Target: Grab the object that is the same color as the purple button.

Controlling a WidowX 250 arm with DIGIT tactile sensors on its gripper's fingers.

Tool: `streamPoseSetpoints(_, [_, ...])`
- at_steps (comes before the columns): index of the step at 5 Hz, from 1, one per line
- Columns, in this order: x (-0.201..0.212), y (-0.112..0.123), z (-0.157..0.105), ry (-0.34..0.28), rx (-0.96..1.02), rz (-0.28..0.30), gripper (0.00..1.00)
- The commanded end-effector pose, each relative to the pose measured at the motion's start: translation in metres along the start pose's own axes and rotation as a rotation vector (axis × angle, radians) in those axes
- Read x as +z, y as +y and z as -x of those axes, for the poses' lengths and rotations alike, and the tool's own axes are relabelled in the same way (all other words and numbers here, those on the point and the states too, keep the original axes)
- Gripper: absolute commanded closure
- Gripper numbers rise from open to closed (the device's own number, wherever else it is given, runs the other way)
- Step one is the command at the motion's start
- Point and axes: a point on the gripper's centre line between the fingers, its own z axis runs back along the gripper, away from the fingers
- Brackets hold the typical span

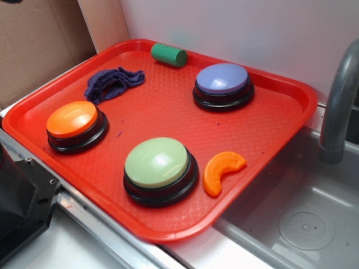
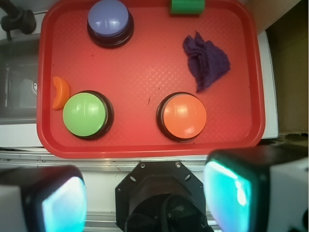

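Observation:
A small dark purple fuzzy rag (image 1: 111,83) (image 2: 206,60) lies crumpled at the far left of the red tray (image 1: 168,95) (image 2: 140,140). The lavender-purple dome button (image 1: 222,85) (image 2: 110,21) on a black base stands at the tray's far right. My gripper (image 2: 147,198) hangs high above the counter, off the tray's near edge. It is open, its two pads wide apart with nothing between them. The rag lies well ahead and to the right in the wrist view. In the exterior view only the arm's black base (image 1: 19,207) shows at the lower left.
An orange dome button (image 1: 76,125) (image 2: 182,116), a light green dome button (image 1: 159,170) (image 2: 86,114), a green cylinder (image 1: 169,54) (image 2: 187,6) and an orange crescent (image 1: 221,171) (image 2: 60,92) share the tray. A sink basin (image 1: 291,218) with a grey faucet (image 1: 339,106) lies to the right.

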Motion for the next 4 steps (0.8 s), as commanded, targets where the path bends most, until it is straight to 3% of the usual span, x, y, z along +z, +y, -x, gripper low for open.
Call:
streamPoseSetpoints(1, [0.0,0.0,0.0,0.0,0.0,0.0,0.0])
streamPoseSetpoints(2, [-0.049,0.051,-0.027,0.105,0.233,-0.156,0.0])
streamPoseSetpoints(3, [-0.076,0.111,-0.067,0.021,0.444,-0.257,0.0])
streamPoseSetpoints(4, [-0.095,0.138,-0.09,-0.072,0.515,-0.244,0.0])
